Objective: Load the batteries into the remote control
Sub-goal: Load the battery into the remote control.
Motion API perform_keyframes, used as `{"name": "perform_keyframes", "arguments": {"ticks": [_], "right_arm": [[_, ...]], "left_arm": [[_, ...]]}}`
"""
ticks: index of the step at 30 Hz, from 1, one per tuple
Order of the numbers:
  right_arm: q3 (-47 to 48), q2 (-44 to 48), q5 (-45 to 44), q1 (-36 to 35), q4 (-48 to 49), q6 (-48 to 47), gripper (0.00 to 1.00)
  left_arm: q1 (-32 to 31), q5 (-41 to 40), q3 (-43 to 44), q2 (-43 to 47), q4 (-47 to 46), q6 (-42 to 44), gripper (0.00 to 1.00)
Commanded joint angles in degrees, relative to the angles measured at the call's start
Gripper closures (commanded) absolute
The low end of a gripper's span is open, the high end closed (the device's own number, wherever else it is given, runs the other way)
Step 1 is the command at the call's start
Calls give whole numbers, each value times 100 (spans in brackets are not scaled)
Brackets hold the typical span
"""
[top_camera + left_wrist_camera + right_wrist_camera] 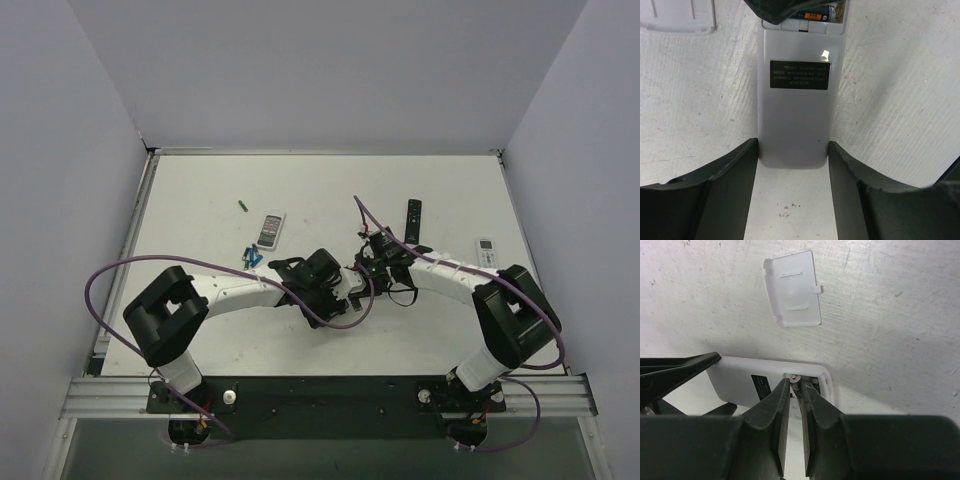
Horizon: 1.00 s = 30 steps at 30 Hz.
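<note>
The remote control (794,115) lies back-up on the table, its dark label (800,75) showing. My left gripper (793,150) is shut on its near end, a finger pressed to each side. The battery compartment at the far end is open, with a blue battery (815,15) lying inside. My right gripper (796,385) is shut on a thin dark battery (796,379) and holds its tip at the open compartment of the remote control (740,382). In the top view both grippers meet mid-table, the left gripper (345,292) beside the right gripper (368,268).
The loose white battery cover (792,287) lies just beyond the remote. Spare blue and green batteries (250,257) lie left of the grippers, and one green battery (242,206) lies farther back. A grey-faced white remote (271,230), a slim black remote (413,218) and another white remote (487,252) lie around.
</note>
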State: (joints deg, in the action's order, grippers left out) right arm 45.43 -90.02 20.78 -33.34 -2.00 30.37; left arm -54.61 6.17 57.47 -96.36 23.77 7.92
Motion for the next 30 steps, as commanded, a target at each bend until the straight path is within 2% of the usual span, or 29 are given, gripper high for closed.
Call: {"name": "perform_keyframes", "arguments": {"ticks": [1, 8, 10, 30], "right_arm": [[54, -130, -3, 12, -265, -136, 91], [54, -376, -187, -49, -704, -408, 100], [63, -481, -214, -102, -819, -470, 100], [344, -965, -38, -287, -1927, -884, 100]], "left_arm": [[12, -108, 1, 20, 128, -1, 64], [12, -134, 18, -15, 172, -27, 65], [12, -160, 45, -41, 172, -36, 69], [170, -406, 168, -252, 295, -335, 75]]}}
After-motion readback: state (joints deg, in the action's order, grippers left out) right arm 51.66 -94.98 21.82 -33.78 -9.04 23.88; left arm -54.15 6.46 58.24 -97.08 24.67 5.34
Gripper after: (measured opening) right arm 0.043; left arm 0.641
